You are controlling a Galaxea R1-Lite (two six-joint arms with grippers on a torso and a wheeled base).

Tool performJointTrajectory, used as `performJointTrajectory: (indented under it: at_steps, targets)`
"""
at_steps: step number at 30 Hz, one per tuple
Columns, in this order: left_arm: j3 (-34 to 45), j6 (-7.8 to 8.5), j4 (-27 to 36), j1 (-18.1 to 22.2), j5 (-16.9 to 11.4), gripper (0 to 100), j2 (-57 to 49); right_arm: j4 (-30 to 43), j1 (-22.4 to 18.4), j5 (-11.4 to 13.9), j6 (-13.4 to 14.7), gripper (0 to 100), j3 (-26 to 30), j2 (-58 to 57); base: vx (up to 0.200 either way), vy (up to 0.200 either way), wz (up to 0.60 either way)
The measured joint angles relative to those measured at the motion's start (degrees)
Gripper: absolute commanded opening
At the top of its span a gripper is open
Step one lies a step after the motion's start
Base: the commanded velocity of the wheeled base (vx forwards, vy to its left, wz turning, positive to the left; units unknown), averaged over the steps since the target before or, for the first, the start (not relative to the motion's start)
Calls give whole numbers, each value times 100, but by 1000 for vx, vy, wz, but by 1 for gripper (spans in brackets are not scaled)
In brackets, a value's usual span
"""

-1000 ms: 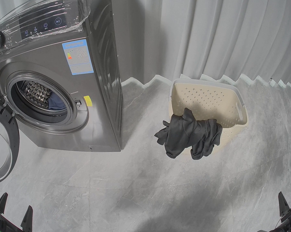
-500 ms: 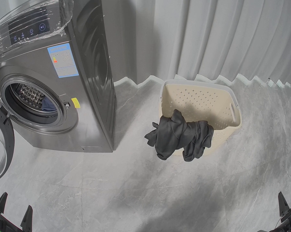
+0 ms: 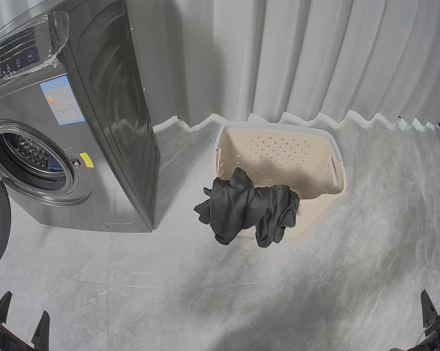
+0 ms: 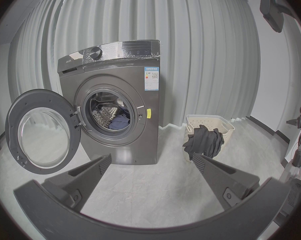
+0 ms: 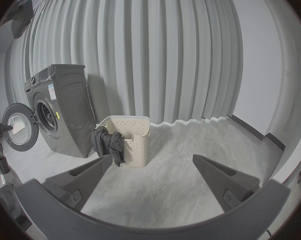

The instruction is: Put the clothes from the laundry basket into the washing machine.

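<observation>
Head view: a dark garment (image 3: 247, 205) hangs over the near rim of the basket (image 3: 278, 157), well ahead of both claws and between them. The right claw (image 3: 438, 293) looks slightly nearer than the left claw (image 3: 24, 313).
Left wrist view: fingers spread and empty; the washing machine (image 4: 154, 130) door is open.
Right wrist view: fingers spread and empty.

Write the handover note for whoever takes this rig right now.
Left hand: open, empty. Right hand: open, empty. Both are well short of the basket.
Washing machine: door open, a blue cloth lying in the drum.
Dark clothes hang over the front rim of the laundry basket, beside the machine.
Done: door open, one cloth inside.
Left: grasp the dark clothes and put them in the drum.
</observation>
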Motion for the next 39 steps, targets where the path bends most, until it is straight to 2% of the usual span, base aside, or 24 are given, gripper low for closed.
performJointTrajectory:
  at_steps: [7,19,39]
  targets:
    - [0,6,2,5,4,100,1,0,0,2,0,100,0,2,0,0,0]
    - [0,20,0,0,1,100,4,2,-2,2,0,100,0,2,0,-200,0]
    - [0,-48,4,-5,1,100,9,2,0,0,2,100,0,7,0,0,0]
